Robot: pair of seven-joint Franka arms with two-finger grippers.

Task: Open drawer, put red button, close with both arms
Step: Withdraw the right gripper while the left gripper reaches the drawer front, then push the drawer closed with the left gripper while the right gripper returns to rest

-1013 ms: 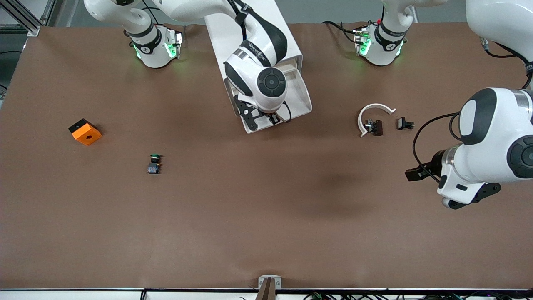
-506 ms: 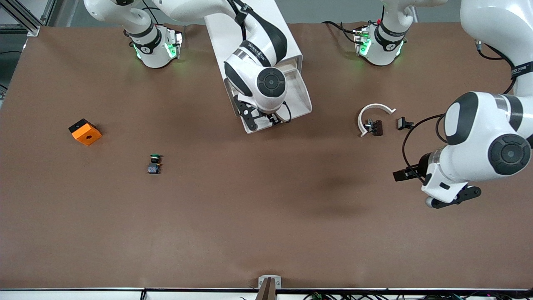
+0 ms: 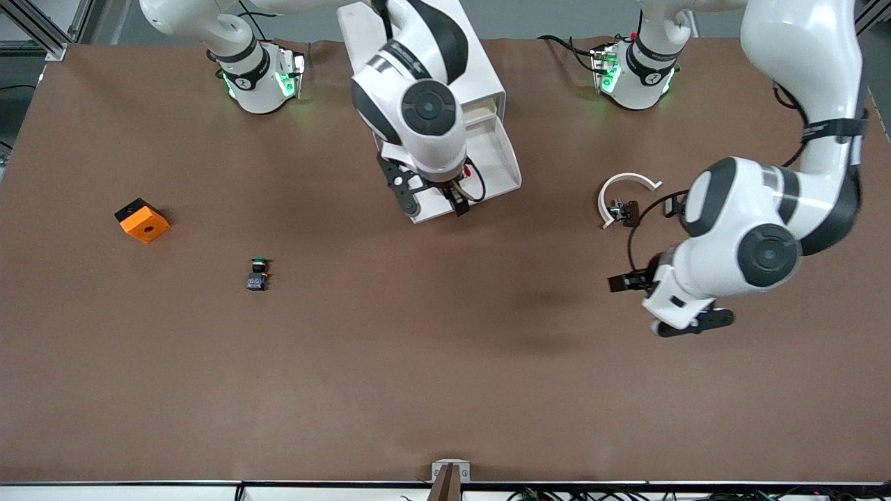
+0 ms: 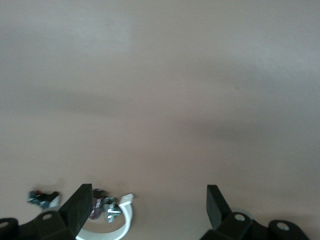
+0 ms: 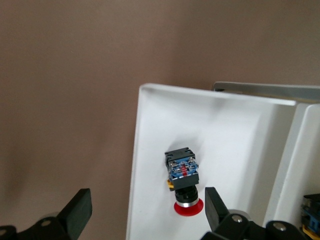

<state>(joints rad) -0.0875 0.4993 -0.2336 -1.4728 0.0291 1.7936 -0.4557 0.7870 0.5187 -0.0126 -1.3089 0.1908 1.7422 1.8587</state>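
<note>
The red button (image 5: pixel 183 175), red cap on a dark blue-black body, lies on its side in the open white drawer (image 5: pixel 150 130). My right gripper (image 5: pixel 146 211) is open and empty over the drawer's front rim, with the button's cap close to one finger (image 5: pixel 214 206). In the front view the right gripper (image 3: pixel 433 203) hangs over the pulled-out drawer (image 3: pixel 507 167) of the white drawer unit (image 3: pixel 480 83), and the right arm's wrist hides most of the button. My left gripper (image 3: pixel 658 304) is open and empty over bare table, also seen in the left wrist view (image 4: pixel 150 210).
A white curved clip (image 3: pixel 621 182) with small dark metal parts (image 3: pixel 626 211) lies near the left arm; it shows in the left wrist view (image 4: pixel 119 224). A green-capped button (image 3: pixel 257 273) and an orange block (image 3: pixel 142 220) lie toward the right arm's end.
The left arm has swung in from the table's end toward the middle. The right arm's wrist has drawn back toward the drawer unit, its gripper still over the drawer's front.
</note>
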